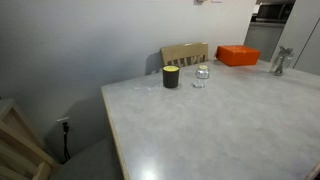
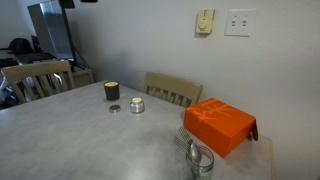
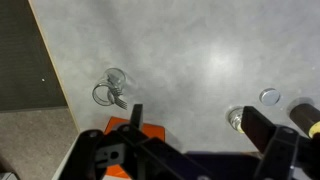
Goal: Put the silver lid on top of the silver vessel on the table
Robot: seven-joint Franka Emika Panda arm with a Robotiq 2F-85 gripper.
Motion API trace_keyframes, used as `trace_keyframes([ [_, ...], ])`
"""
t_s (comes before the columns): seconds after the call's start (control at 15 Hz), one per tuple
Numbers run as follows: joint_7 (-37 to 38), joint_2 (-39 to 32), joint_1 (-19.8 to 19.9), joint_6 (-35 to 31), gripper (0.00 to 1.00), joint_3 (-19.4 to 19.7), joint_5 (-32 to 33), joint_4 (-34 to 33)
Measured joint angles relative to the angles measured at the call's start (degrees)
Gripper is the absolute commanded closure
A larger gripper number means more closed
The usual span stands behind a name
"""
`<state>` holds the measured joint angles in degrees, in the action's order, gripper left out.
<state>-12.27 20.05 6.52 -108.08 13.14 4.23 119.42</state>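
The silver vessel [image 2: 136,105] stands upright on the table [image 2: 80,140], next to a black cup [image 2: 111,91]. The silver lid [image 2: 115,108] lies flat on the table in front of the cup, a little apart from the vessel. In the wrist view the lid [image 3: 270,97] is at the right, and the vessel [image 3: 236,120] sits just beside my right finger. My gripper [image 3: 200,132] is open and empty, high above the table. The gripper shows only at the top edge of the second exterior view. The vessel [image 1: 201,75] and cup [image 1: 171,77] stand near the table's far edge.
An orange box [image 2: 220,123] sits on the table, with a glass jar of cutlery [image 2: 197,155] close to it. Both also show in the wrist view: the box [image 3: 120,130] and the jar [image 3: 112,88]. A wooden chair [image 2: 172,90] stands behind the table, against the wall.
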Motion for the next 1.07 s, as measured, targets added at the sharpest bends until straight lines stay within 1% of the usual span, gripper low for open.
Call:
trace_keyframes([
  [0.27, -0.3, -0.05, -0.25, -0.54, 0.0, -0.21, -0.76, -0.04],
  [0.4, -1.96, -0.82, -1.42, -1.41, 0.0, -0.7, -2.29, -0.68],
  [0.53, -4.84, -2.8, -3.48, -2.95, 0.0, -1.29, -5.06, -2.05],
  [0.8, -13.96, -8.92, -7.81, -5.37, 0.0, -2.7, -13.26, -6.18],
  [0.93, -16.36, -11.38, -8.54, -5.41, 0.0, -3.11, -14.58, -7.96],
  [1.07, -17.01, -12.1, -8.55, -5.41, 0.0, -3.08, -14.68, -8.56],
])
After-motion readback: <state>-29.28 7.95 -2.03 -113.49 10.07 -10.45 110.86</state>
